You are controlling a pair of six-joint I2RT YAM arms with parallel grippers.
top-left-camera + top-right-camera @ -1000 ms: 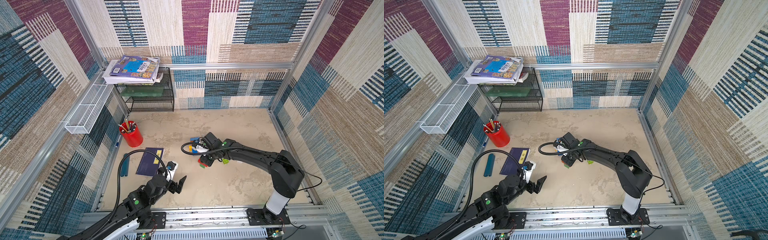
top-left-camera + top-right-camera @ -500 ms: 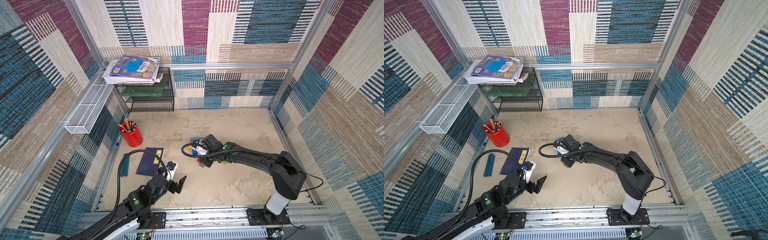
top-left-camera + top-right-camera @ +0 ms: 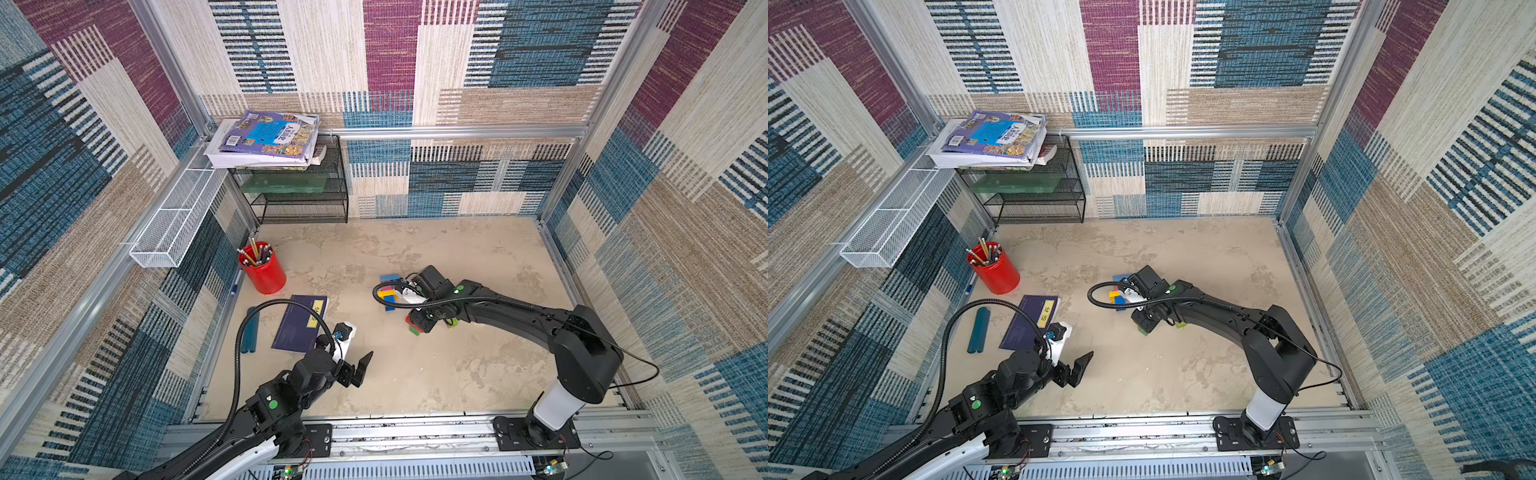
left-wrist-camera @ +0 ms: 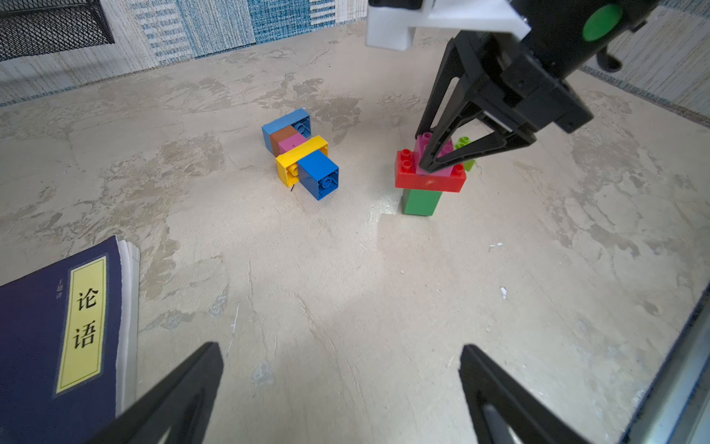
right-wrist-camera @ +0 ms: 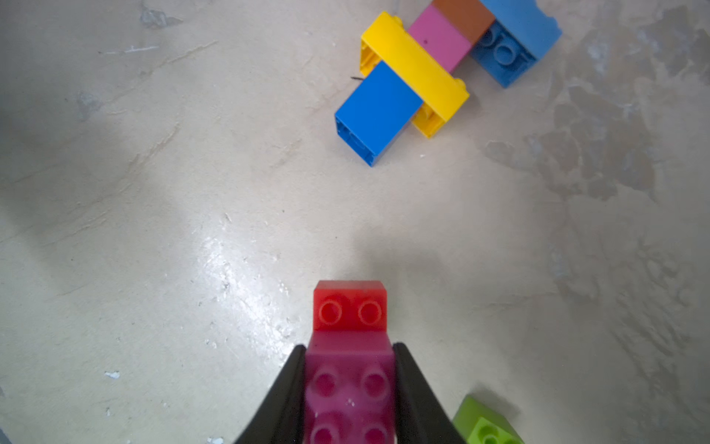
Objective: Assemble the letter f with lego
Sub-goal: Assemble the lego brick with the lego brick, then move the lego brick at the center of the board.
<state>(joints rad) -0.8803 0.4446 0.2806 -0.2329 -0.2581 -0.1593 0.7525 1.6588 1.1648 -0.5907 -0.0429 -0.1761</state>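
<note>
Gripping a dark pink square studded plastic brick with the right gripper, jaws pressed on its two sides. Stuck on top of a red oblong studded plastic brick, with a green square plastic brick under that. Makes a small tower near the middle of the beige stone-look table. Hard to tell if the green foot rests on the table or hangs just over it.

Almost the same as a second ago: same grip, same jaw gap. Seems to have slid the tower a tiny bit toward 3 o'clock in both top views. Likely means the pink brick is already on and the tower is being moved as one piece.

Not yet joined to the lying bunch of light blue, brown, pink, yellow and blue plastic bricks, apart at 11 o'clock of the tower. So, probably only partway to an F.

Leaves a lime green small plastic brick loose, near the tower at 3 o'clock.

Waiting at 7 o'clock with the left gripper, jaws wide apart, holding nothing.
</note>
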